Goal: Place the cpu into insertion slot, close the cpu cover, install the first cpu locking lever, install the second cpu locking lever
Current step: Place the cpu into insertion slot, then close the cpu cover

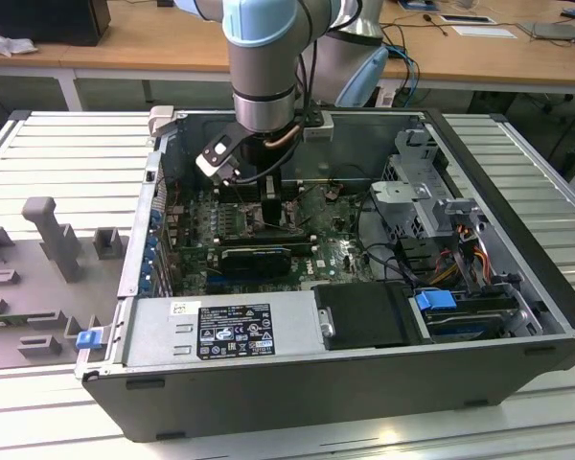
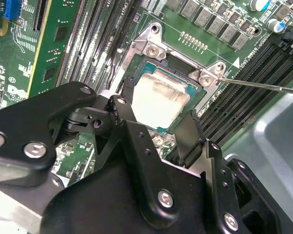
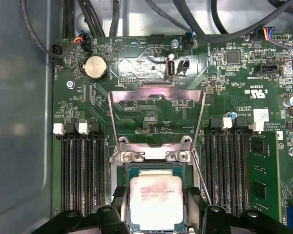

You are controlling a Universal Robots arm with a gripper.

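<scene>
The cpu (image 3: 156,200), pale silver with a smeared top, lies flat in the insertion slot (image 3: 186,169) on the green board, as both wrist views show (image 2: 158,100). The cpu cover (image 3: 156,93) stands swung up and back from the slot, its window showing the board behind. A thin lever rod (image 2: 263,86) sticks out beside the slot. My gripper (image 3: 157,195) hangs low over the slot, inside the computer case (image 1: 259,206). It is open, with one black finger (image 2: 121,111) on each side of the cpu and a small gap to the chip.
Long black memory slots (image 3: 80,170) flank the socket on both sides. A green card (image 2: 49,53) stands close by. The case walls (image 1: 517,201), a drive cage (image 1: 412,192), cables (image 1: 460,259) and the power supply (image 1: 230,331) ring the board. Grey fixtures (image 1: 53,235) stand on the table outside.
</scene>
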